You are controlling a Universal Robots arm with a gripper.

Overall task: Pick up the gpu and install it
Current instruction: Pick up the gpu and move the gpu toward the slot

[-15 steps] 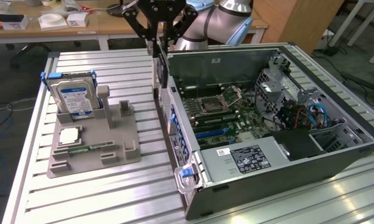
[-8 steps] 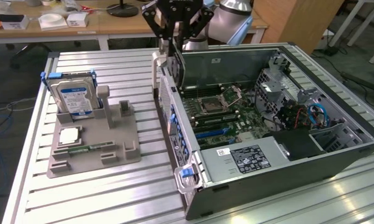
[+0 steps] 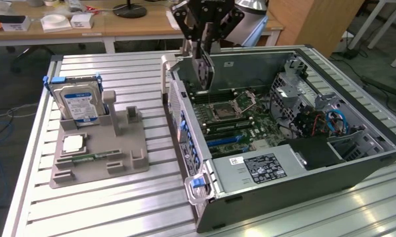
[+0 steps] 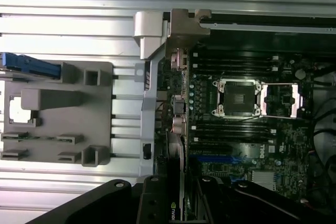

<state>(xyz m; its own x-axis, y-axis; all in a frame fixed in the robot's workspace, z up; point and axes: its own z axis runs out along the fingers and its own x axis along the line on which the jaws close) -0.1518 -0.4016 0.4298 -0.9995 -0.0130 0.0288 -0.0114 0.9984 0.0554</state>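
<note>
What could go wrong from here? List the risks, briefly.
1. The gpu hangs upright close to the case's rear wall; its bracket may catch there on the way down.
2. If it is off line with the blue slots, its edge could strike the motherboard rather than seat.
3. Held by its top edge alone, it might tilt in the fingers.

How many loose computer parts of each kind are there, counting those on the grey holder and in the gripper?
hard drive: 1
processor chip: 1
memory stick: 1
gpu, held in the gripper: 1
Total: 4
</note>
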